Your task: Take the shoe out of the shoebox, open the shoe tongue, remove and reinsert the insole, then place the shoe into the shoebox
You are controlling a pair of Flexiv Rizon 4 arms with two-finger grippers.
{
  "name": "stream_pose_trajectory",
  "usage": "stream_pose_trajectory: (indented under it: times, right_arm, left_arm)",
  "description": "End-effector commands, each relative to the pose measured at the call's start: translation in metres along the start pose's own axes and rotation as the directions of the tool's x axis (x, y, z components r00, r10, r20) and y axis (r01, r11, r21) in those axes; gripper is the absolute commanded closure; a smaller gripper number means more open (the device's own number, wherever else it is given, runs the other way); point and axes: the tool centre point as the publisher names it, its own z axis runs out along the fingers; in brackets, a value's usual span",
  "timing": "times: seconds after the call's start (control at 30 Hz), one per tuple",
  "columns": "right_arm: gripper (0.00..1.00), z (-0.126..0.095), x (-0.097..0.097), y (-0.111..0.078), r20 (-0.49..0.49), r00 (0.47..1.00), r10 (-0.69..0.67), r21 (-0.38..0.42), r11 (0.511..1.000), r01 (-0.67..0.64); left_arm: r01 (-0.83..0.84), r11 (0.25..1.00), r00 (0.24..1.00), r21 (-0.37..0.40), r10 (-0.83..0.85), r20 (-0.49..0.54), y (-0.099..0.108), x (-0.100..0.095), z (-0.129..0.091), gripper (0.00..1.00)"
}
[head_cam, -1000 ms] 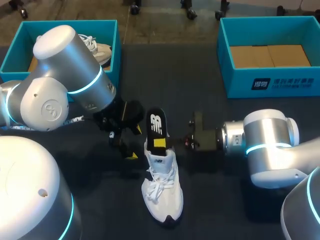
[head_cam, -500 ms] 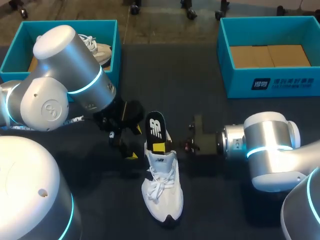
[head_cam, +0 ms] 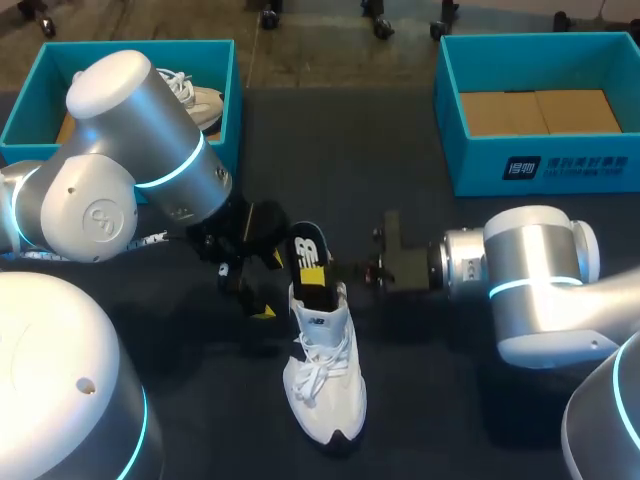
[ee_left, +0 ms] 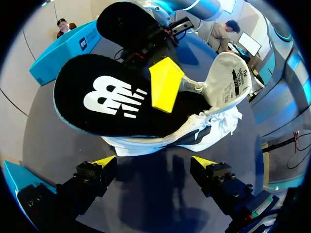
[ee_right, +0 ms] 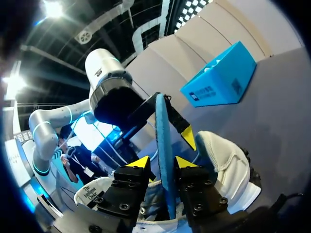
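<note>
A white shoe (head_cam: 322, 385) lies mid-table, toe toward me. Its black insole (head_cam: 308, 252) stands tilted out of the heel opening, the front end down inside. My right gripper (head_cam: 314, 276) comes in from the right and straddles the insole (ee_right: 163, 131). Its fingers stand slightly apart, and a small gap shows on one side, so the right gripper (ee_right: 163, 164) is open around it. One of its fingertips (ee_left: 165, 83) lies over the logo face of the insole (ee_left: 102, 102). My left gripper (ee_left: 154, 162) stands wide open beside the heel of the shoe (ee_left: 223, 87), holding nothing.
A blue shoebox (head_cam: 225, 70) at the back left holds another white shoe (head_cam: 195, 100). A second blue shoebox (head_cam: 540, 165) at the back right has only cardboard in it. My left arm (head_cam: 130, 150) rises over the left side of the table.
The right gripper has moved up a little and its fingers have parted. The insole has sunk lower into the shoe. The left arm has not moved.
</note>
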Motion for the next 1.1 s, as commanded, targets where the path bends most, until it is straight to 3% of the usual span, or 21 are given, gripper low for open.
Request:
stream_pose_trajectory:
  times: [0.03,0.1,0.13,0.3,0.63,0.87,0.9,0.97,1.0,1.1]
  right_arm:
    - [0.77,0.0,-0.007,0.004,-0.014,1.0,0.003,-0.008,1.0,-0.003]
    - [0.98,0.001,-0.01,0.005,-0.017,1.0,0.018,-0.016,1.0,-0.018]
    - [1.0,0.001,-0.013,0.005,-0.019,0.999,0.031,-0.015,0.999,-0.032]
    - [1.0,0.001,-0.018,-0.004,-0.02,0.997,0.072,-0.017,0.997,-0.073]
    - [1.0,-0.004,-0.011,-0.045,0.023,0.979,0.203,-0.029,0.979,-0.202]
    - [1.0,-0.002,-0.004,-0.044,0.029,0.983,0.181,-0.026,0.983,-0.181]
    - [0.85,-0.001,-0.004,-0.042,0.028,0.985,0.171,-0.02,0.985,-0.17]
    - [0.67,0.001,-0.003,-0.037,0.019,0.988,0.15,-0.002,0.989,-0.15]
    - [0.63,0.002,-0.002,-0.034,0.02,0.99,0.139,0.007,0.99,-0.14]
    - [0.64,0.005,-0.001,-0.026,0.018,0.993,0.119,0.019,0.993,-0.12]
  left_arm:
    - [-0.001,1.0,1.0,0.0,0.001,0.001,0.0,0.0,0.001,0.0]
    - [-0.001,1.0,1.0,0.0,0.001,0.001,0.0,0.0,0.001,0.0]
    - [-0.001,1.0,1.0,0.0,0.001,0.001,0.0,0.0,0.001,0.0]
    - [-0.001,1.0,1.0,0.0,0.001,0.001,0.0,0.0,0.001,0.0]
    - [-0.001,1.0,1.0,0.0,0.001,0.001,0.0,0.0,0.001,0.0]
    - [-0.001,1.0,1.0,0.0,0.001,0.001,0.0,0.0,0.001,0.0]
    - [-0.001,1.0,1.0,0.0,0.001,0.001,0.0,0.0,0.001,0.0]
    - [-0.001,1.0,1.0,0.0,0.001,0.001,0.0,0.0,0.001,0.0]
    - [-0.001,1.0,1.0,0.0,0.001,0.001,0.0,0.0,0.001,0.0]
    - [-0.001,1.0,1.0,0.0,0.001,0.001,0.0,0.0,0.001,0.0]
